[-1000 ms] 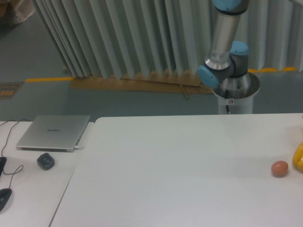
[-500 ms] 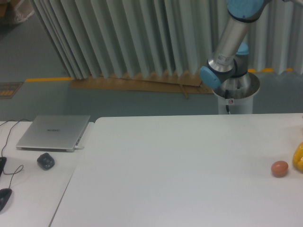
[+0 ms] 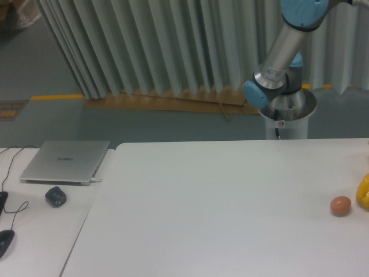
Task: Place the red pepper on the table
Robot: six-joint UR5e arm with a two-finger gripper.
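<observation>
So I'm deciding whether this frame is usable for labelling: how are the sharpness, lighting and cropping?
Fixed camera view: soft and slightly blurry throughout, with flat, even lighting and only faint shadows on the large white tabletop; no strong glare. The small orange-pink egg-like ball is soft-edged but readable, the yellow object is cut off by the right edge, and the arm's tool is out of frame.

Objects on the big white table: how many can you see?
2: an orange-pink egg-like ball near the right edge, and a yellow object just right of it, cut off by the frame. More may lie outside the view.
</observation>
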